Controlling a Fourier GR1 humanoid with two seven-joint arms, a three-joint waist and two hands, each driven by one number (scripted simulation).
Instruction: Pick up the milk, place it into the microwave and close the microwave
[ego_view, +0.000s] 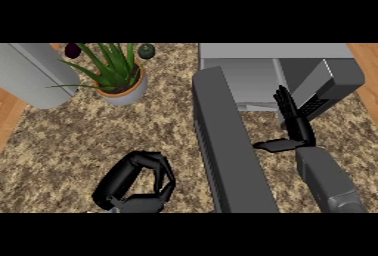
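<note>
Microwave (295, 65): grey box at the far right of the speckled counter (148, 130), cavity facing the viewer, pale interior showing. Landmark for every entry below.

Microwave door (225, 145): dark grey slab, swung open, running from the left front corner of the microwave toward the near edge of the counter, seen edge-on.

Right hand (295, 125): black, on a grey forearm entering from the lower right. Fingers straight and pointing up toward the microwave opening, thumb spread out sideways toward the door; wide, holding nothing. It sits just in front of the cavity, to the right of the open door.

Left hand (136, 182): black, on the far side of the door from the microwave, near the lower edge of the view. Fingers and thumb curled into a ring; whether anything lies inside the curl cannot be told.

Milk: not identifiable anywhere; its place cannot be told.

Potted plant (118, 77): green spiky leaves in a pale pot, well to the left of the microwave, at the back of the counter.

Grey rounded appliance (37, 72): far left of the microwave, beyond the plant.

Two small dark objects (146, 50): behind the plant, kind cannot be told.
</note>
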